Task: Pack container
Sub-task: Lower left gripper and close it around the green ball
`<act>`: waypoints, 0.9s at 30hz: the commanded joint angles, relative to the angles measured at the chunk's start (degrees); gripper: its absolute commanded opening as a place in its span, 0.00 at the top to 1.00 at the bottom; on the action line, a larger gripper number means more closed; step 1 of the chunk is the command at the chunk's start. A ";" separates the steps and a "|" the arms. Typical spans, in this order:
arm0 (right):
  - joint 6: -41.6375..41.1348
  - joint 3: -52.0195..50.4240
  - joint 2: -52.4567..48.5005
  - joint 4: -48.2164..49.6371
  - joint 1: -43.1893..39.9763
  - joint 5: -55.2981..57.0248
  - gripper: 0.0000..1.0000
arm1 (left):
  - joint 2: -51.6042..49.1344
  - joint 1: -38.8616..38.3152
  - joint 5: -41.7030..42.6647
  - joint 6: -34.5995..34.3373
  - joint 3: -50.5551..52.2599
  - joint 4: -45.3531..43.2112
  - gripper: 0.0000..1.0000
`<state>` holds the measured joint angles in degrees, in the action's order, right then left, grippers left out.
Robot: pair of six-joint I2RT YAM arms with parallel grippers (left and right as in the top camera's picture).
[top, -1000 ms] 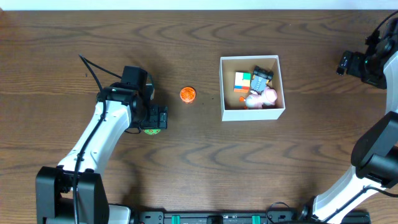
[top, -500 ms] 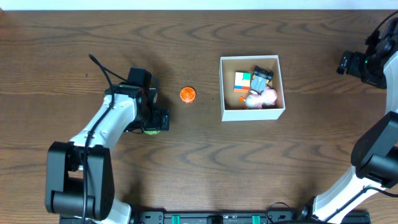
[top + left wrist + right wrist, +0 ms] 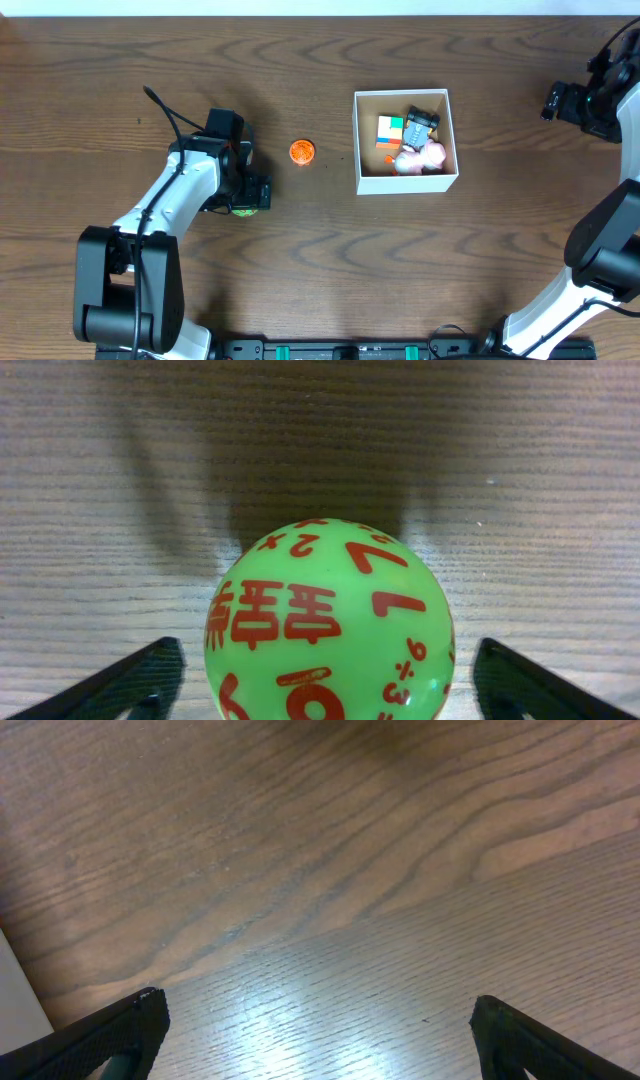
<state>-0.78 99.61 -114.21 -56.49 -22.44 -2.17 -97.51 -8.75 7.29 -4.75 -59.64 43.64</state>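
Observation:
A green ball (image 3: 330, 620) with red numbers rests on the wooden table, mostly hidden under my left gripper (image 3: 246, 200) in the overhead view. In the left wrist view that gripper (image 3: 327, 652) is open and straddles the ball, with table showing on both sides between the ball and the fingers (image 3: 150, 670). The container (image 3: 405, 183), a square white-walled box with a brown inside, stands right of centre. It holds a coloured cube (image 3: 390, 131), a pink toy (image 3: 427, 155) and a dark toy (image 3: 421, 120). My right gripper (image 3: 558, 101) is open at the far right, over bare wood (image 3: 315, 1005).
A small orange round toy (image 3: 302, 152) lies on the table between the left gripper and the container. The right arm (image 3: 600, 250) runs along the table's right edge.
The left arm has changed pose, its elbow swinging right, while its gripper has come down around the green ball. The right arm and the container's contents have not moved.

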 commanded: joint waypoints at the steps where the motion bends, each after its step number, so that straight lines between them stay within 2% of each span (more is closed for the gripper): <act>1: 0.63 -0.11 -0.39 -0.04 -0.39 -0.24 0.01 | -0.50 -0.07 -0.70 -0.28 0.35 0.26 0.09; 6: 0.63 -0.11 -0.39 -0.04 -0.39 -0.24 0.01 | -0.55 -0.07 -2.01 -0.26 0.35 0.15 0.10; 8: 0.63 -0.11 -0.39 -0.04 -0.39 -0.24 0.01 | -0.55 -0.07 -2.01 -0.26 0.35 0.15 0.16; 11: 0.63 -0.11 -0.39 -0.04 -0.39 -0.24 0.01 | -0.55 -0.07 -1.99 -0.26 0.35 0.15 0.30; 13: 0.63 -0.11 -0.39 -0.04 -0.39 -0.24 0.01 | -0.55 -0.07 -1.99 -0.26 0.35 0.15 0.34; 18: 0.63 -0.11 -0.39 -0.07 -0.39 -0.24 0.01 | -0.55 -0.07 -1.99 -0.26 0.35 0.17 0.35; 21: 0.63 -0.11 -0.39 -0.04 -0.39 -0.24 0.01 | -0.55 -0.07 -1.99 -0.26 0.33 0.13 0.41; 27: 0.63 -0.11 -0.39 -0.04 -0.39 -0.24 0.01 | -0.50 -0.07 -1.97 -0.26 -0.72 0.46 0.41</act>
<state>-0.78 99.61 -114.21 -56.49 -22.44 -2.17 -97.51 -8.75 5.98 -4.73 -59.64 43.64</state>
